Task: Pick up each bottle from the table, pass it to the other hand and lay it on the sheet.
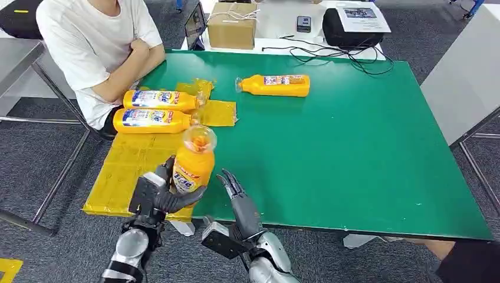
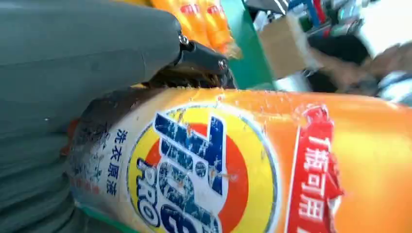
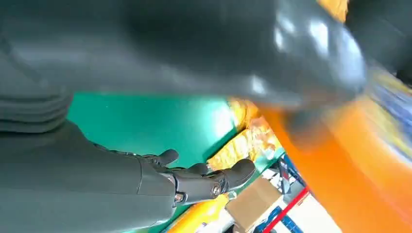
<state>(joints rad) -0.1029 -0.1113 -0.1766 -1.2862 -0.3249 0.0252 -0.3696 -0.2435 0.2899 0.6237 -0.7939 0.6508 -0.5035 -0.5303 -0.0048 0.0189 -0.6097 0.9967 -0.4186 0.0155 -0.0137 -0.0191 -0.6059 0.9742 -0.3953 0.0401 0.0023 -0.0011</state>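
Grey carpet floor (image 1: 35, 153), white desk (image 1: 277, 23) behind, seated person (image 1: 94, 47)

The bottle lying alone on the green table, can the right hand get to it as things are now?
Probably yes. The right hand is open and holds nothing, and bare green table lies between it and the lone bottle.

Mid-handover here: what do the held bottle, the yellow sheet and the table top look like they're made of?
Held bottle, gripped by the left robot hand: apparently glossy orange plastic with a printed label, scuffed in the left wrist view. Yellow sheet: thin, shiny, crinkled at the far end, probably plastic film or foil. Table top: flat matte green surface, possibly a mat or laminate; can't tell which.
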